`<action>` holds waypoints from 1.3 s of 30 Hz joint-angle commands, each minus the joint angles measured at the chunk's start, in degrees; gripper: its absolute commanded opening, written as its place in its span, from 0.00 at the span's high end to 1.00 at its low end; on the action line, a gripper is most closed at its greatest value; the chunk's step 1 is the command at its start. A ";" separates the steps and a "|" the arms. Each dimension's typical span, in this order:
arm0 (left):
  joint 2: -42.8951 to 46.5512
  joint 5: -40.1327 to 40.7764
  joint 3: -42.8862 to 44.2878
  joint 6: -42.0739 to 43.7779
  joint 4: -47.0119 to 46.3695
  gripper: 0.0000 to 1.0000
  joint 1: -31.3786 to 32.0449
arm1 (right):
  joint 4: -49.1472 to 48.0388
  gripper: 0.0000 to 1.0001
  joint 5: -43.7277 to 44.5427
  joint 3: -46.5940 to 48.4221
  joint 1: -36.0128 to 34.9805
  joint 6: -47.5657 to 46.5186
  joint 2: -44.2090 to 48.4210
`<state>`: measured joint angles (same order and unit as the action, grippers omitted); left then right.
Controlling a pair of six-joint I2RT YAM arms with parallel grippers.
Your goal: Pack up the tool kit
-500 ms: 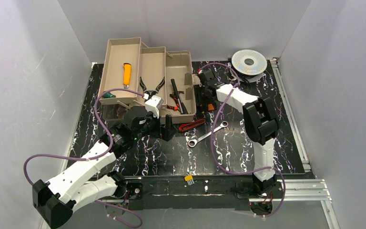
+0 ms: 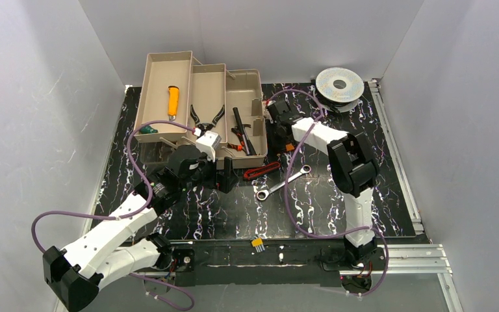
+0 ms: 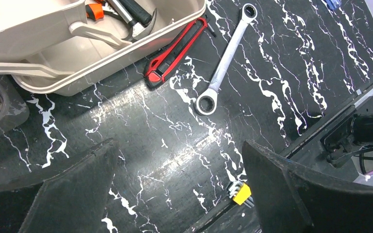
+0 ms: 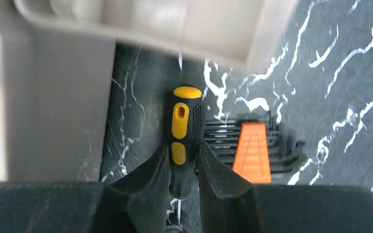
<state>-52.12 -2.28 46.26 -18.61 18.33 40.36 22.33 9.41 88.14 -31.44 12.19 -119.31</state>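
The tan toolbox (image 2: 169,57) stands open at the back left with its trays folded out. It holds a yellow knife (image 2: 174,101), pliers (image 2: 208,117) and a hammer (image 2: 242,127). My left gripper (image 2: 224,174) is open and empty above the mat in front of the box; in the left wrist view (image 3: 177,145) nothing lies between its fingers. My right gripper (image 2: 277,130) is at the box's right side. In the right wrist view (image 4: 183,150) it is shut on a black and yellow screwdriver (image 4: 184,126) next to an orange hex key holder (image 4: 251,150).
A red utility knife (image 2: 262,170) and a silver wrench (image 2: 284,182) lie on the mat in front of the box; both show in the left wrist view, the knife (image 3: 175,51) left of the wrench (image 3: 226,58). A yellow hex key set (image 2: 258,244) sits at the near edge. A silver wire spool (image 2: 340,84) stands at the back right.
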 commanded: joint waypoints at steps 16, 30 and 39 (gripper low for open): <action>4.59 12.69 8.64 6.80 11.19 0.02 0.23 | -9.51 0.99 -4.76 -14.87 -0.28 3.28 27.99; 9.27 29.27 11.42 11.98 15.57 0.02 -0.08 | -15.45 0.99 -24.71 0.93 -0.86 12.29 18.37; 12.94 19.07 5.02 15.81 12.70 0.02 -0.10 | -6.89 0.52 -25.85 11.55 -0.98 6.54 10.95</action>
<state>-40.34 21.63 53.21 -5.45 32.91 40.34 12.60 -14.98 95.81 -32.27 21.43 -107.98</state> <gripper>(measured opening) 0.981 0.320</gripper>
